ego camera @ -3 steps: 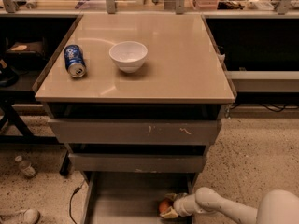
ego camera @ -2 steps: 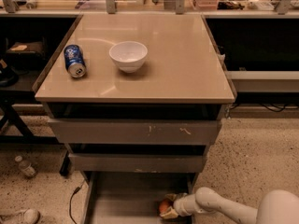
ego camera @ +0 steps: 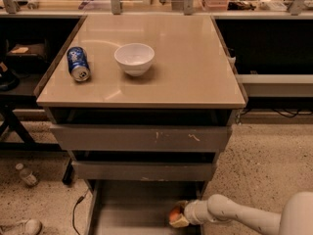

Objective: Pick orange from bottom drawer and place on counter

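The bottom drawer (ego camera: pixel 132 204) of the grey cabinet is pulled out at the bottom of the camera view, showing its flat grey floor. The orange (ego camera: pixel 174 213) lies at the drawer's right side, near the front. My gripper (ego camera: pixel 178 215) reaches in from the lower right on a white arm. Its beige fingers (ego camera: pixel 179 223) sit above and below the orange, shut on it, low over the drawer floor. The glossy beige counter (ego camera: pixel 190 67) tops the cabinet, well above the gripper.
A white bowl (ego camera: pixel 134 58) and a blue soda can (ego camera: pixel 78 63) lying on its side rest on the counter's left half. Two shallower drawers (ego camera: pixel 142 138) overhang the bottom one. A plastic bottle (ego camera: pixel 26 174), a cable and a shoe lie on the floor at left.
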`<action>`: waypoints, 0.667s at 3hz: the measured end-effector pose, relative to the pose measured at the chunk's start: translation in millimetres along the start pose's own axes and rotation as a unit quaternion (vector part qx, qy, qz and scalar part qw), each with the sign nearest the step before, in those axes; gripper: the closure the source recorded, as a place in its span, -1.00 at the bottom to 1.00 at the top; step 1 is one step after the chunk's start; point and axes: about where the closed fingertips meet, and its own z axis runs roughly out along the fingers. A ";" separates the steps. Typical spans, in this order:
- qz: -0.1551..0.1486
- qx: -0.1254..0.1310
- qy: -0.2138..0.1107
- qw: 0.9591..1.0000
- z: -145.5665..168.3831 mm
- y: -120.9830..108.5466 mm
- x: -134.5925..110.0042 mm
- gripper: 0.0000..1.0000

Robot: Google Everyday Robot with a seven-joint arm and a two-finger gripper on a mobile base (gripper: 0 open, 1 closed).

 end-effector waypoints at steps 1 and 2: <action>0.018 0.019 0.014 1.000 -41.6 4.1 -27.3 1.00; 0.018 0.038 0.027 0.999 -98.6 10.2 -63.0 1.00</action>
